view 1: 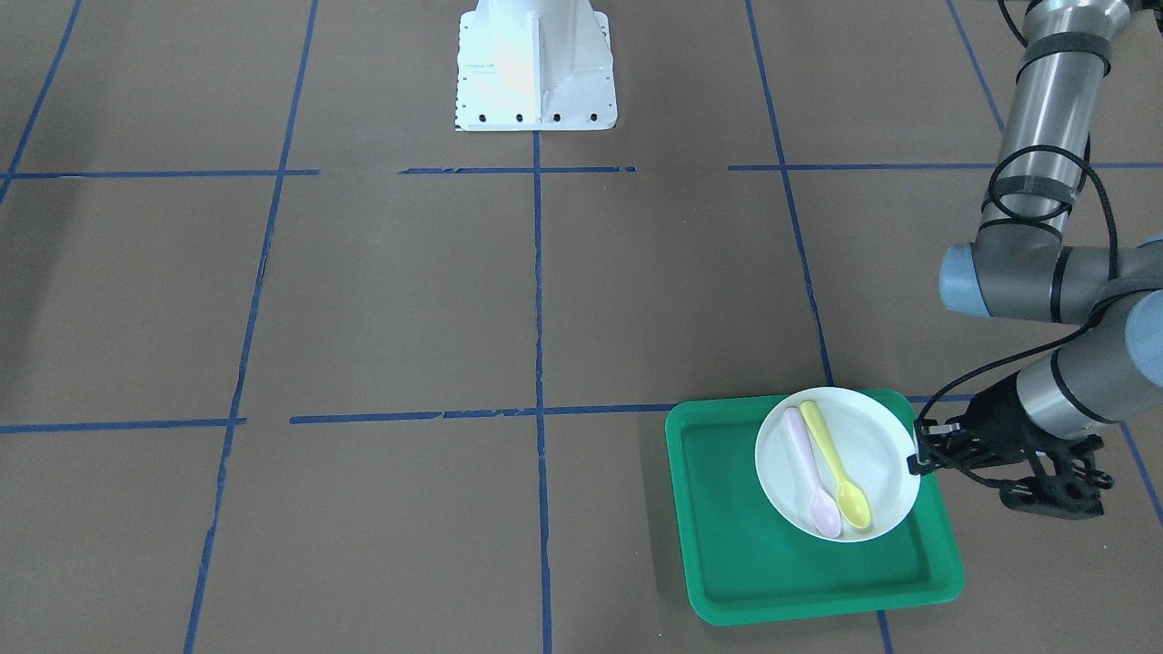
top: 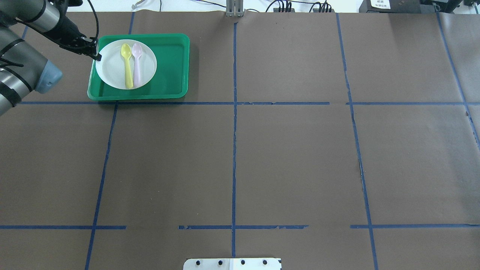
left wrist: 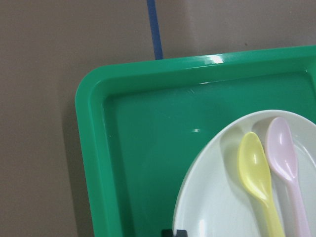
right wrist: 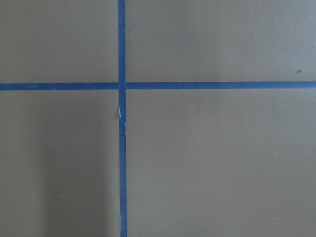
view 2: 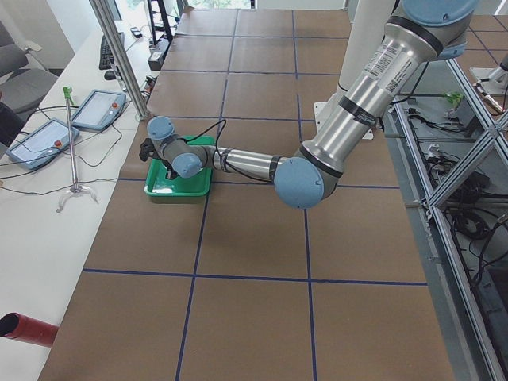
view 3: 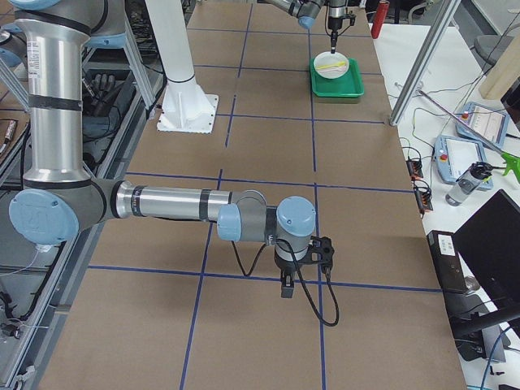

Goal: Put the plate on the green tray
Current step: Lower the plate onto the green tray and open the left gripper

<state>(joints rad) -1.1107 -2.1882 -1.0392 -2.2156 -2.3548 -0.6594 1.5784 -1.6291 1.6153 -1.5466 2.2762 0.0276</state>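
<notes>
Held by its rim, the white plate (view 1: 872, 436), pinched between the narrow jaws of the left gripper (view 1: 918, 461). Sits over the green tray (view 1: 727, 536) at the tabletop's far left corner. On it, side by side, yellow spoon (view 1: 852, 504) and pink spoon (view 1: 825, 516). Toward the right edge, right gripper (view 3: 286, 288) low over bare tabletop; spread or pressed together, cannot tell.

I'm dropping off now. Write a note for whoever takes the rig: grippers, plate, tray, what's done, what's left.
Left gripper: shut on the plate rim.
Right gripper: above bare table, far from the tray; open or shut unclear.
Done: plate, carrying a yellow spoon and a pink spoon, is over the tray's corner nearest the left arm.
Left: confirm it sits flat, release, retract.
</notes>
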